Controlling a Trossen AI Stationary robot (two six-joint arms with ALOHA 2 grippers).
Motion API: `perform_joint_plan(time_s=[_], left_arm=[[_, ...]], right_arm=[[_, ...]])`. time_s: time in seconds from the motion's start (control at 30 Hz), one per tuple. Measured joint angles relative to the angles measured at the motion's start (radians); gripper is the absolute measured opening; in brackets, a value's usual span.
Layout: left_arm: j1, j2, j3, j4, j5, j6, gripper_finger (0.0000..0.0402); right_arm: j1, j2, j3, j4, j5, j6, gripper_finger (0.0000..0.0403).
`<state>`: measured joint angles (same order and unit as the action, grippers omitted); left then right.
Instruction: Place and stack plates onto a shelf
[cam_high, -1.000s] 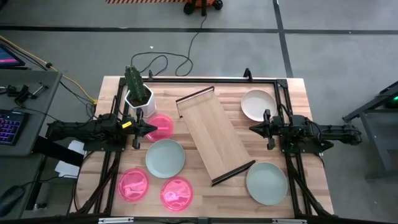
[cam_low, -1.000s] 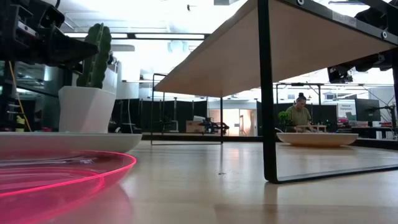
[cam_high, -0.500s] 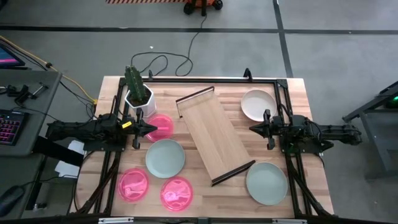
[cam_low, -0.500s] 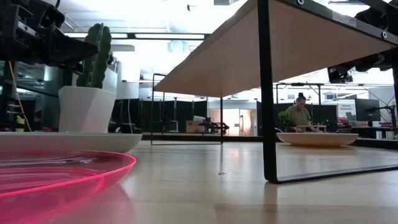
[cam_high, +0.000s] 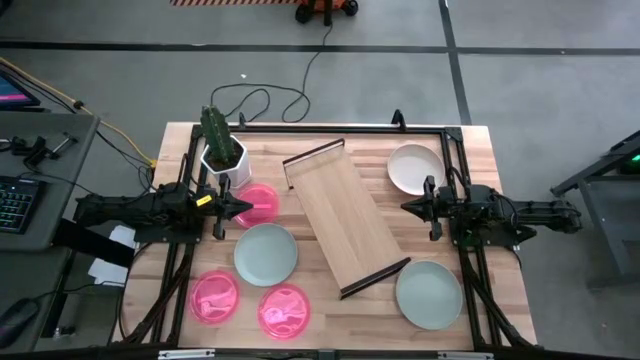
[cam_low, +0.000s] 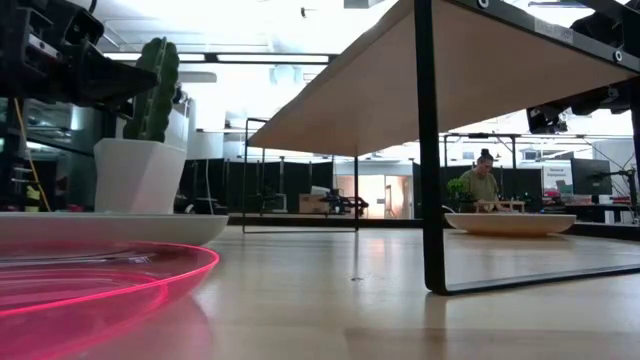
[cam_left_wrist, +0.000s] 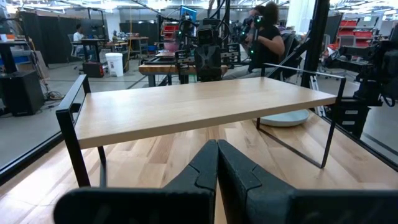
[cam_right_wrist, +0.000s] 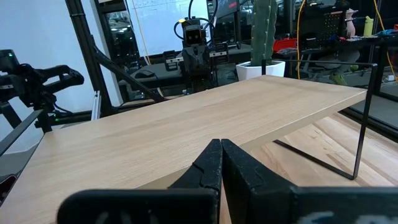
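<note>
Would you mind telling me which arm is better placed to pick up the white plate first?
The right arm, probably: its claw hovers just beside the white plate, while the left claw is beyond the shelf.

R gripper (cam_right_wrist: 220, 163) sat w/ fingers pressed together, pointing at the shelf (cam_right_wrist: 186, 134). Cactus pot (cam_right_wrist: 264, 43) stood beyond the shelf's far edge; other arm (cam_right_wrist: 196, 46) faced back across it.
</note>
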<state>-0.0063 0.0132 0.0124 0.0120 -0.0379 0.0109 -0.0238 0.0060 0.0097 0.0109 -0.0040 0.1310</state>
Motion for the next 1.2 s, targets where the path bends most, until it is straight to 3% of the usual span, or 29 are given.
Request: perform_joint_plan(time_s=[0.23, 0.37, 0.5, 0.6, 0.77, 0.83, 1.0, 1.1, 1.2], left_arm=[[0.000, 0.000, 0.000, 0.000, 0.000, 0.000, 0.0001], [0.000, 0.000, 0.000, 0.000, 0.000, 0.000, 0.0001], [0.000, 0.000, 0.000, 0.000, 0.000, 0.000, 0.0001], [0.000, 0.000, 0.000, 0.000, 0.000, 0.000, 0.0001], [0.000, 0.000, 0.000, 0.000, 0.000, 0.000, 0.0001], [0.000, 0.000, 0.000, 0.000, 0.000, 0.000, 0.0001], [0.000, 0.000, 0.000, 0.000, 0.000, 0.000, 0.0001], [0.000, 0.000, 0.000, 0.000, 0.000, 0.000, 0.0001], [0.000, 0.000, 0.000, 0.000, 0.000, 0.000, 0.0001]], right_arm=[[0.000, 0.000, 0.000, 0.001, 0.002, 0.000, 0.0000], [-0.003, 0.000, 0.000, 0.049, 0.091, 0.029, 0.0000], [-0.003, 0.000, 0.000, 0.279, 0.134, 0.375, 0.0000], [-0.003, 0.000, 0.011, 0.463, 0.229, 0.622, 0.0000], [-0.003, 0.014, 0.049, 0.554, 0.469, 0.736, 0.0000], [-0.003, 0.056, 0.087, 0.542, 0.502, 0.786, 0.0000], [-0.003, 0.291, 0.318, 0.286, 0.502, 0.748, 0.0020], [-0.012, 0.452, 0.498, -0.095, 0.546, 0.756, 0.0055], [-0.052, 0.606, 0.636, -0.538, 0.571, 0.942, 0.0100]])
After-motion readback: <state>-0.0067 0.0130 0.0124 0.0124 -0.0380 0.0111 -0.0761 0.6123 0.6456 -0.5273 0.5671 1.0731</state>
